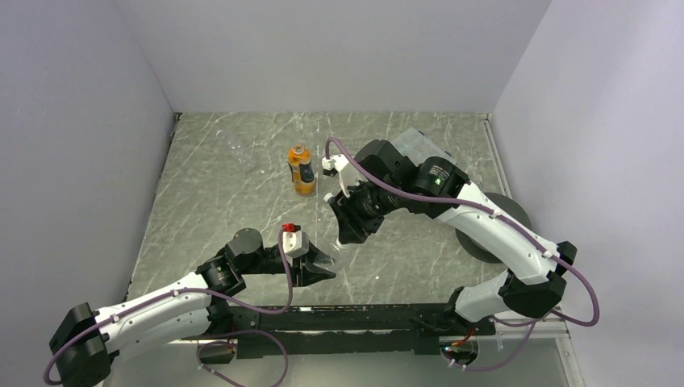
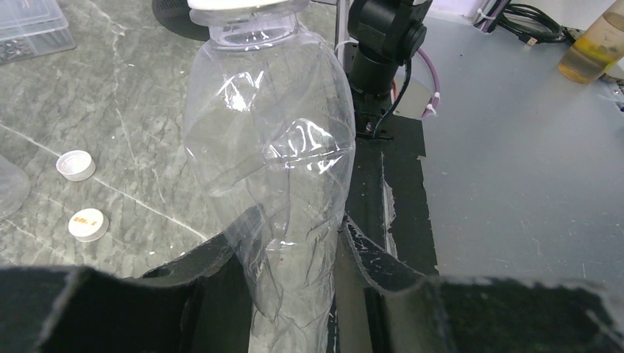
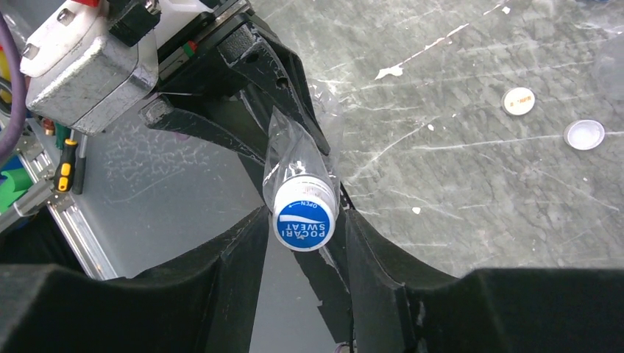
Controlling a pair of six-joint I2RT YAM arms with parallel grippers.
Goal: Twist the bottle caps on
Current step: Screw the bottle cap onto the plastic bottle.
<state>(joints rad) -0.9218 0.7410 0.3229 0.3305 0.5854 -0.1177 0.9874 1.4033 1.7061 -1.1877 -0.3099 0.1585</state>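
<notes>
Blue cap: on neck of clear bottle, btwn right gripper jaws, close each side; pinching or not, can't tell. Left gripper jaws clamp bottle body nr table front edge; two white caps loose nearby.

A blue cap printed POCARI SWEAT faces the camera between the two black fingers of the right hand; contact is unclear. It tops a clear bottle clamped by the left hand. Two white caps lie on the grey marbled tabletop.
</notes>
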